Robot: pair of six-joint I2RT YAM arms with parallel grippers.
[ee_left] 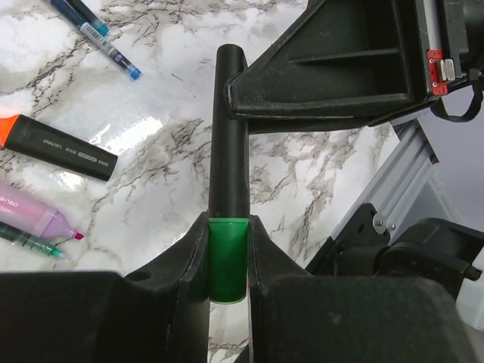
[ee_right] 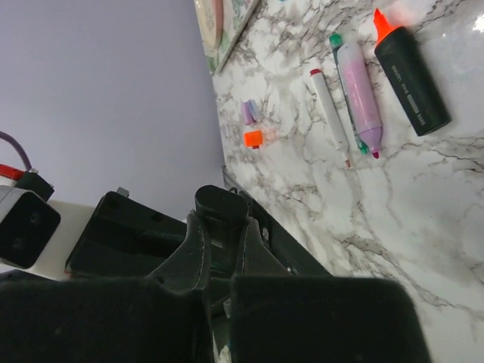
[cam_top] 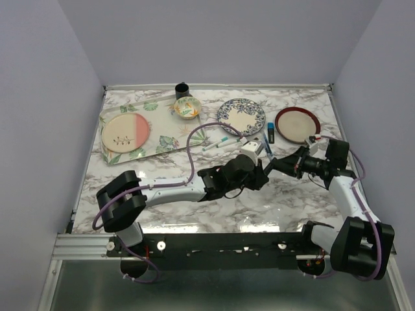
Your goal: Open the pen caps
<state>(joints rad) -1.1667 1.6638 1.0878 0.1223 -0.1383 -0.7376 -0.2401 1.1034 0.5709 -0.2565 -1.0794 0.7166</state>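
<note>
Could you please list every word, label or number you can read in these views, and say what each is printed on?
"deli": on the lilac highlighter, cut off by the picture's left edge.
White print on the orange-tipped black highlighter: upside down, too blurred to read.
Barcode label on the blue pen: too small to read.
Nothing else legible.

Obstructions noted
The green cap [ee_left: 228, 253] vanishes into your left gripper [ee_left: 228, 221]; the right gripper [ee_left: 240, 92] masks part of its black highlighter [ee_left: 228, 166]; the frame edge cuts the lilac highlighter [ee_left: 32, 216].
</note>
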